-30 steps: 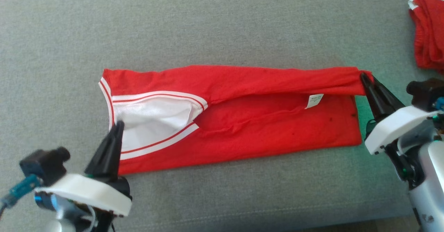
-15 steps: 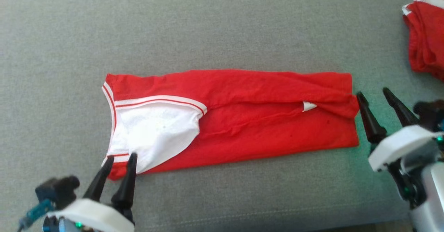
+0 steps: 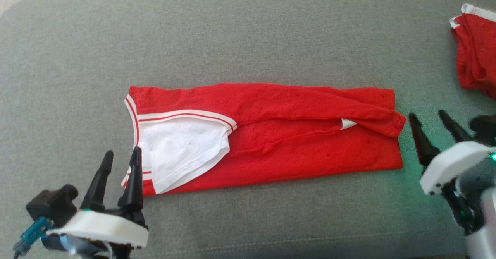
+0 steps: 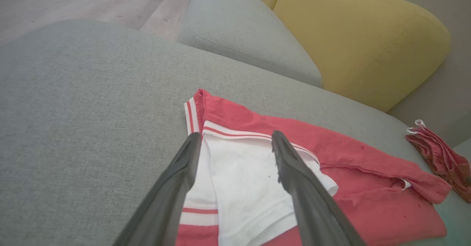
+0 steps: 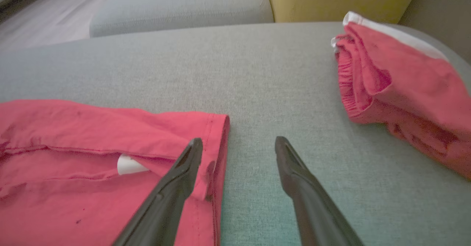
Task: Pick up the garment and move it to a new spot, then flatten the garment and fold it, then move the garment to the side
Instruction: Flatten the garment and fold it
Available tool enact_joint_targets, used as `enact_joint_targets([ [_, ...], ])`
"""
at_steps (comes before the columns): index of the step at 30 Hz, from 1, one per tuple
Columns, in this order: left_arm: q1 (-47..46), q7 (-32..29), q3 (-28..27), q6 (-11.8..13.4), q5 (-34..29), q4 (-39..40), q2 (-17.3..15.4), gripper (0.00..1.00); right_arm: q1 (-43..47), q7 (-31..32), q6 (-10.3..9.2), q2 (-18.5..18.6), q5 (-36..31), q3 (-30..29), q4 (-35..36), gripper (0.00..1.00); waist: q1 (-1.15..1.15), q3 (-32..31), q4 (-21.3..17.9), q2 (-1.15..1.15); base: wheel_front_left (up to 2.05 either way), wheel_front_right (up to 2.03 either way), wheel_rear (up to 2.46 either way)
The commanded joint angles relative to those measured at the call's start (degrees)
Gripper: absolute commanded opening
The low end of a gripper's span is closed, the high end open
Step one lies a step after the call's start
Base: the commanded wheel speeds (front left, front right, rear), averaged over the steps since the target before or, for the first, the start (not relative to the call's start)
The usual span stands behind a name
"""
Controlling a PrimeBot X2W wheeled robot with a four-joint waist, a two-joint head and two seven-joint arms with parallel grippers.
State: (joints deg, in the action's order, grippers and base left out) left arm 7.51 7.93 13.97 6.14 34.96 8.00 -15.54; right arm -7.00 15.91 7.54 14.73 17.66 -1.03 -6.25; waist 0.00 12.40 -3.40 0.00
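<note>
A red garment (image 3: 294, 135) with white trim and a white inner panel (image 3: 182, 150) lies folded lengthwise in a long strip on the grey cushion (image 3: 248, 38). My left gripper (image 3: 122, 156) stands open at the strip's near-left corner, holding nothing; in the left wrist view its fingers (image 4: 294, 172) straddle the garment's (image 4: 331, 154) white panel (image 4: 243, 172). Open and empty too, my right gripper (image 3: 426, 115) hangs just off the strip's right end. The right wrist view has the garment's hem (image 5: 217, 139) beside the left finger (image 5: 184, 168).
A second red garment with a white band (image 3: 474, 50) lies bunched at the cushion's far right edge (image 5: 397, 77). A yellow cushion (image 4: 360, 36) and another grey seat (image 4: 239, 32) stand behind. The cushion's front edge runs close below both grippers.
Both grippers opened and let go of the garment, then drew back toward me. The top flap dropped onto the strip. The camera shifted, so the whole picture sits lower.
</note>
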Motion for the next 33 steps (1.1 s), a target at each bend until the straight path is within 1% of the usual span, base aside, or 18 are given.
enact_joint_targets([
  [1,-2.62,0.93,-2.06,0.47,-0.76,1.20,0.12,1.00,-3.19,1.56,-0.05,0.45,-0.44,1.52,0.61,1.00,0.00,-0.01,0.10,0.00,0.00,0.00,0.00],
  [8,-4.64,2.74,-1.16,1.09,-2.41,-0.40,1.17,1.00,-8.59,6.56,-0.05,0.11,-2.18,3.22,-6.56,1.00,0.00,0.38,1.74,0.00,0.00,0.00,0.00],
  [13,-5.11,3.48,-1.10,1.29,-2.71,-0.99,1.49,1.00,-9.70,9.54,-0.05,0.14,-2.77,4.02,-10.83,1.00,0.00,0.61,3.30,0.00,0.00,0.00,0.00],
  [21,-5.09,4.23,-1.09,1.38,-2.66,-1.57,1.81,1.00,-8.87,14.21,-0.05,0.63,-1.32,5.68,-12.21,1.00,0.00,0.77,4.31,0.00,0.00,0.00,0.00],
  [26,-5.22,4.52,-1.12,1.49,-2.78,-1.66,1.78,1.00,-9.14,16.13,-0.05,-0.04,-0.65,5.80,-13.08,1.00,0.00,1.02,4.28,0.00,0.00,0.00,0.00],
  [27,-5.25,4.56,-1.13,1.51,-2.83,-1.67,1.73,1.00,-9.31,16.34,-0.05,-0.22,-0.65,5.79,-13.32,0.95,0.00,1.08,4.24,0.00,0.00,0.00,0.00],
  [28,-5.28,4.59,-1.12,1.52,-2.87,-1.68,1.67,1.00,-9.53,16.47,-0.05,-0.42,-0.66,5.78,-13.59,0.87,0.00,1.13,4.21,0.00,0.00,0.00,0.00],
  [29,-5.33,4.61,-1.13,1.54,-2.90,-1.69,1.62,1.00,-9.76,16.55,-0.05,-0.63,-0.61,5.79,-13.87,0.67,0.00,1.18,4.17,0.00,0.00,0.00,0.00],
  [30,-5.38,4.63,-1.13,1.56,-2.94,-1.71,1.55,1.00,-10.03,16.61,-0.05,-0.84,-0.55,5.81,-14.18,0.51,0.00,1.21,4.14,0.00,0.00,0.00,0.00],
  [33,-5.56,4.61,-1.11,1.63,-3.06,-1.76,1.32,1.00,-10.90,16.45,-0.05,-1.39,-0.34,5.93,-15.18,0.33,0.00,1.26,4.02,0.00,0.00,0.00,0.00],
])
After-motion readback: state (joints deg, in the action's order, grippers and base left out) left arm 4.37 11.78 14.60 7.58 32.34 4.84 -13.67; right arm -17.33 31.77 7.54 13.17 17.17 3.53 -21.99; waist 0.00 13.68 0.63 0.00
